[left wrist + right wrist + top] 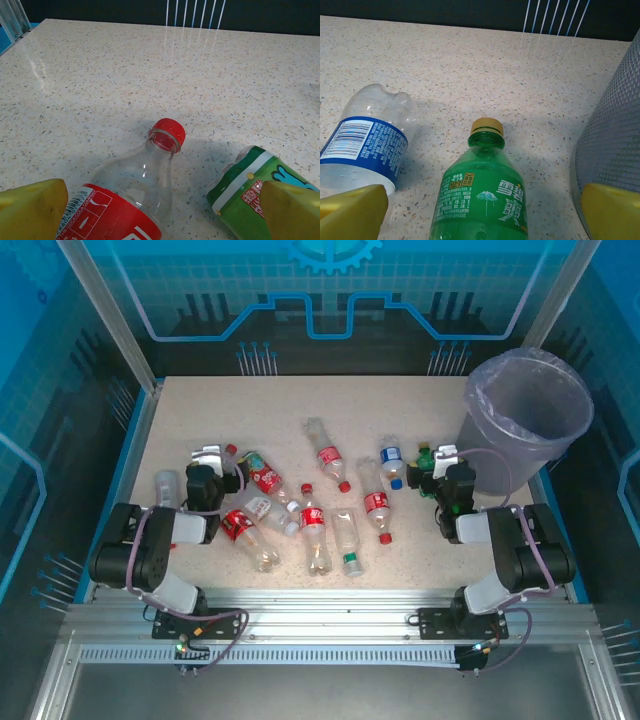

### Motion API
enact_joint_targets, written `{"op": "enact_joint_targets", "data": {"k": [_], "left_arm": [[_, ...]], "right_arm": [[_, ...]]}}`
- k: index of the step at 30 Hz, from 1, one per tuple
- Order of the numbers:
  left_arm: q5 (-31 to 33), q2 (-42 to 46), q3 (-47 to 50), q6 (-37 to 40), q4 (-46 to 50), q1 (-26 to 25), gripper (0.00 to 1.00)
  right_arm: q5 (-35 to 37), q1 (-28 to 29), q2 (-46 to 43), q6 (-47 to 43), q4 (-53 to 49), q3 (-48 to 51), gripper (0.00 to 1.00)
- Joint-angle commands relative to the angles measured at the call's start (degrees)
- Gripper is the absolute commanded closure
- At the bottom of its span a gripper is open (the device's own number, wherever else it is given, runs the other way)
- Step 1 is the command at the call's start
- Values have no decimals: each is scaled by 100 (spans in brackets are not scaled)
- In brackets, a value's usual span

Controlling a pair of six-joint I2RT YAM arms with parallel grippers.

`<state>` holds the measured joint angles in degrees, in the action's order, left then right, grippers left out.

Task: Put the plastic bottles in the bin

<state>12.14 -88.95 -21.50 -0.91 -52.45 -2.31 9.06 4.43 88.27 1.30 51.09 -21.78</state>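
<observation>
Lying across speckled table [400,405], plastic bottles [313,525], bin [512,468] far right, blue walls [40,360], left gripper [208,455] spread, right gripper [445,453] spread.

Bright, even light from above. The table [100,75] shows pale glare streaks at its far edge; a soft shadow lies beside the red-capped bottle [145,185].

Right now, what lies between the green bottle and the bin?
Just bare table, as the right wrist view shows: the green bottle and the bin sit apart with nothing in the gap.
</observation>
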Motion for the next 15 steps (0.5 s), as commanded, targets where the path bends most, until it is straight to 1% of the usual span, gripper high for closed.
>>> {"op": "enact_joint_targets", "data": {"k": [1,13,15], "left_arm": [[-107,-14,-9,46,-117,48,1],[-107,-11,-12,45,-119,46,1],[-107,-13,-10,49,-118,51,1]], "right_arm": [[131,-65,-2,36,243,34,0],[136,-62,-3,30,237,34,0],[-18,-60,-7,-33,144,-14,0]]}}
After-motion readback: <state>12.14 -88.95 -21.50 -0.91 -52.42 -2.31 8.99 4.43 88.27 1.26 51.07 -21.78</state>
